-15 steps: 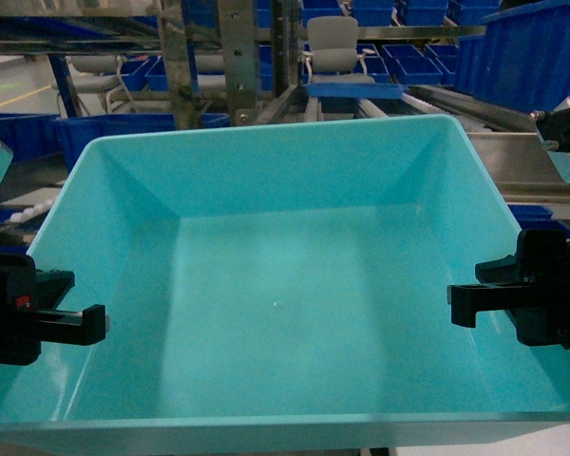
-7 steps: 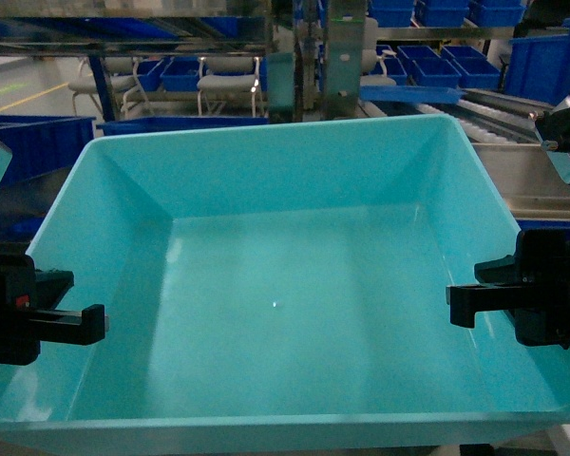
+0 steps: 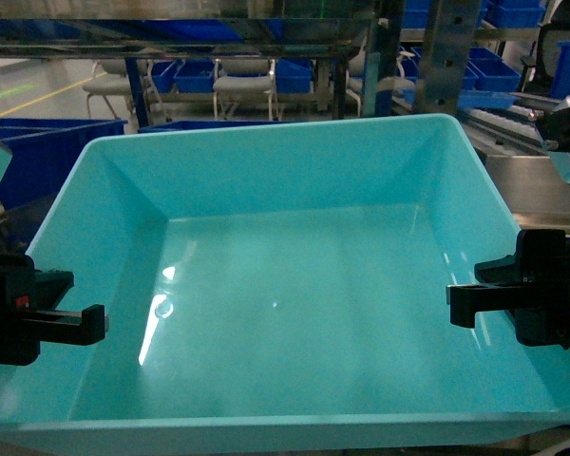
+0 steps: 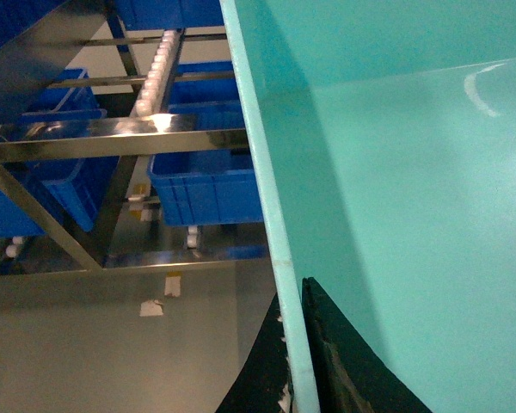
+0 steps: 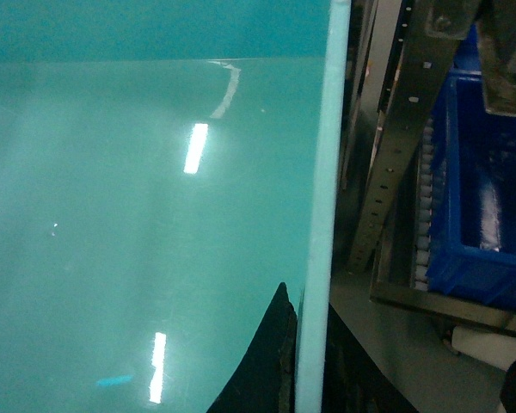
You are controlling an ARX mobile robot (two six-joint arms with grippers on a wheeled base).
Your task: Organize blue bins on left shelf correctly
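The aqua bin (image 3: pixel 285 285) rides between both hands — left hand (image 3: pixel 85 325) and right hand (image 3: pixel 465 304) each clamped over a side rim — while the background has slid rightward, so the robot seems to be turning toward the left shelf (image 4: pixel 112 138).

Left gripper (image 3: pixel 81 325) at left side, right gripper (image 3: pixel 470 304) at right side, level, facing inward; each clamped over tub (image 3: pixel 285 285) rim.

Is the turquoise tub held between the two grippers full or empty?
Empty. The head view shows the turquoise tub's bare glossy floor with only light reflections, and both wrist views show bare walls.
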